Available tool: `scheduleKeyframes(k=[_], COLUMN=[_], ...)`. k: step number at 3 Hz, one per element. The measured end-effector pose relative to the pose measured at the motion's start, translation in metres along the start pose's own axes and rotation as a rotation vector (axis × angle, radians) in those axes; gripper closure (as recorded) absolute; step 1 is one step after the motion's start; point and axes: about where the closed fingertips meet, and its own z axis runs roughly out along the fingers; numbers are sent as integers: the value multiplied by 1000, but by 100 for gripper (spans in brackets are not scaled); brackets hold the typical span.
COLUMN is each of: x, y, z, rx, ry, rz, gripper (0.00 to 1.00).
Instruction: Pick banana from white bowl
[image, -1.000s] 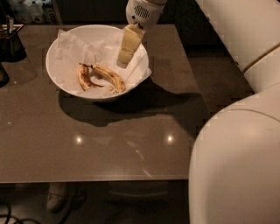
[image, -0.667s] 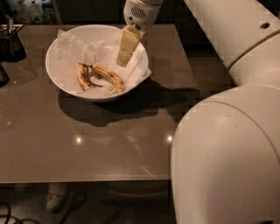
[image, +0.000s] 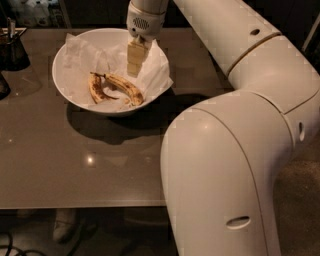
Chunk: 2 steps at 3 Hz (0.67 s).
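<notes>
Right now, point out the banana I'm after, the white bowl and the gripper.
banana (image: 125, 88): camera view, middle of its speckled yellow body.
white bowl (image: 80, 104): camera view, bare front-left outer wall.
gripper (image: 133, 71): camera view, its lower end, hanging over the bowl's inside.

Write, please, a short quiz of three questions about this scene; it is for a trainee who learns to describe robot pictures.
1. True or false: the end effector is over the white bowl.
2. How many bananas lie in the bowl? A) one B) two C) three
3. Fill in: the bowl is lined with crumpled white ___.
Key: 1 true. 2 B: the banana and a shorter, darker banana. 3 paper.
</notes>
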Motion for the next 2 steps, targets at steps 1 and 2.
scheduleKeyframes(k=[1, 2], x=[-8, -13], y=[1, 3], z=[16, 29], rx=[-5, -13], ry=[40, 76], rz=[-23, -42], gripper=[41, 41])
